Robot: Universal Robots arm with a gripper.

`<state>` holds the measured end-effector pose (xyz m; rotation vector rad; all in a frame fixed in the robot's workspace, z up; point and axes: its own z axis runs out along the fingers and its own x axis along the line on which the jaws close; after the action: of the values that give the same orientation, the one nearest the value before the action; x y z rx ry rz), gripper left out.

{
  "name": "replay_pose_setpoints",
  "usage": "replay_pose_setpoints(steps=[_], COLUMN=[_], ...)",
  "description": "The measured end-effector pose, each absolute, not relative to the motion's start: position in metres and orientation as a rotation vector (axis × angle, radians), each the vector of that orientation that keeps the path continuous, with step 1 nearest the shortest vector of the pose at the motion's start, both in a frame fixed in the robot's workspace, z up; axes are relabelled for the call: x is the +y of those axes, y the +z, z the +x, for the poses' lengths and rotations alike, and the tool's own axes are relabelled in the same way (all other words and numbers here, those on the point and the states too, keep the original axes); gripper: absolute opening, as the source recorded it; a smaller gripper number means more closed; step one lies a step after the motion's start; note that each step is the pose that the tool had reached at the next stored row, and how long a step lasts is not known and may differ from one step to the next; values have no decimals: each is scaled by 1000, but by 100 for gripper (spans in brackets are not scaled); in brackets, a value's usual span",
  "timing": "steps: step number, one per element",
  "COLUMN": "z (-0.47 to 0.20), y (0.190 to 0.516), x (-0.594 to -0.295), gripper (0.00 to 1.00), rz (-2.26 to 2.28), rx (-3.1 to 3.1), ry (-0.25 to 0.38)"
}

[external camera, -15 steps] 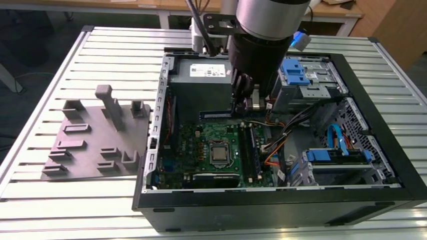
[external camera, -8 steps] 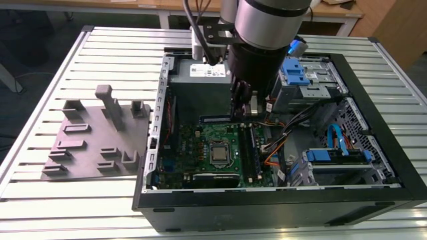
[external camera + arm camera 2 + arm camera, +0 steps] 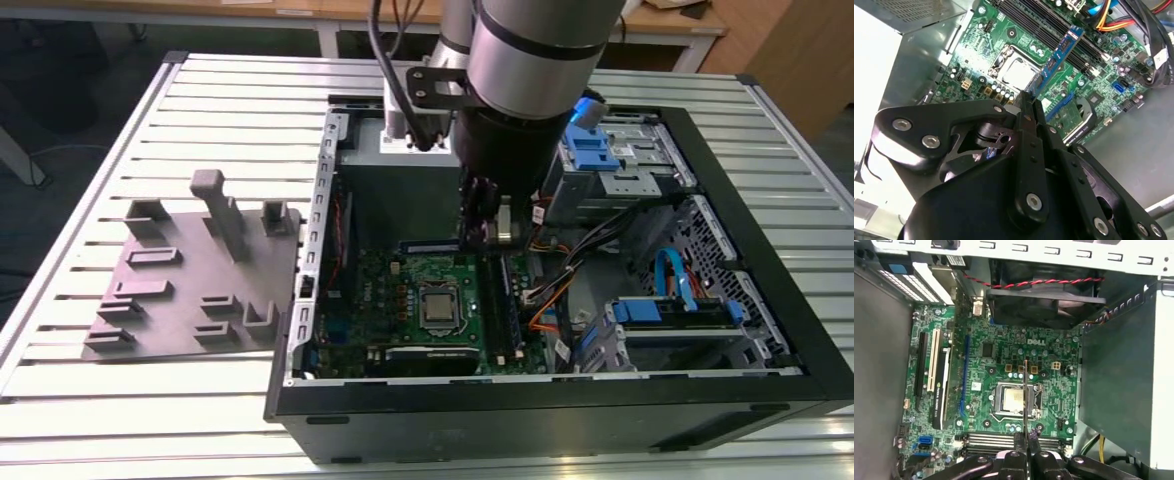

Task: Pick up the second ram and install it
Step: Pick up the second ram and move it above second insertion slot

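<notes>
The gripper [image 3: 483,228] is hanging inside the open computer case [image 3: 561,405], which is taking up the half of the slatted desk [image 3: 147,130] toward the exterior view's right. Its fingers are pinching tight on the second ram [image 3: 1060,59], the slim blue-green stick, which is jutting out past the fingertips above the green motherboard [image 3: 979,45] without touching it. In the first wrist view the stick [image 3: 1025,390] is showing edge-on as a thin line crossing the processor socket [image 3: 1013,401], with the gripper [image 3: 1026,437] clamping its near end. In the exterior view the arm's thick body is covering the top of the gripper, and the stick itself is hard to pick out there. The long black slots [image 3: 1049,22] are lying just beside the socket. In the first wrist view the gripper is hiding part of them, so whether any is filled cannot be told. A grey fixture plate [image 3: 187,290] is lying near the desk's edge at the exterior view's left, beside the case.
</notes>
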<state>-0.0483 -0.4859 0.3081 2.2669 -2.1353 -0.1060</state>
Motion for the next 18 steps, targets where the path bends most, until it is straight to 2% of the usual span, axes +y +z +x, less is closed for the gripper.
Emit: replay_pose_setpoints(steps=[18], z=[-48], y=[283], x=[-488], gripper=[14], rz=[2267], rx=[-2135], ry=[-107])
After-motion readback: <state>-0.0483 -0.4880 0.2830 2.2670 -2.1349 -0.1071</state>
